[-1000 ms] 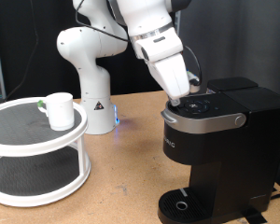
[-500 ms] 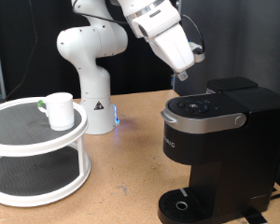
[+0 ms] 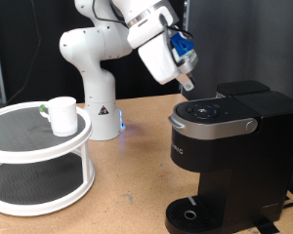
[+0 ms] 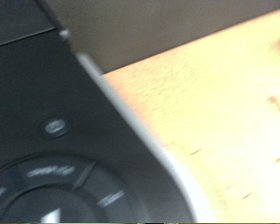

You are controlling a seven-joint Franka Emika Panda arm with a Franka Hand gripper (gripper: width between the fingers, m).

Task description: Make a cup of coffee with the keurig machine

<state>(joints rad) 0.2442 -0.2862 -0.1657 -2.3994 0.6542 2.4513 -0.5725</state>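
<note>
Since a second ago my end effector [image 3: 188, 82] has lifted off the keurig machine [image 3: 229, 156] at the exterior view's right and hangs above its button panel, touching nothing; whether it is clenched I cannot tell. Only the wrist view shows the panel's buttons [image 4: 54, 125] close up, blurred, with wooden worktop [image 4: 224, 112] beyond. Further left, the cup [image 3: 62, 115] sits on a white two-tier stand [image 3: 41, 154].

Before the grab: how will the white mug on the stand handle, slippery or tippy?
The cup looks like glazed ceramic, so probably rigid, slick and breakable. It stands upright on the white two-tier stand, squat, so unlikely to tip. The gripper hangs above the keurig machine, apart from it.
</note>
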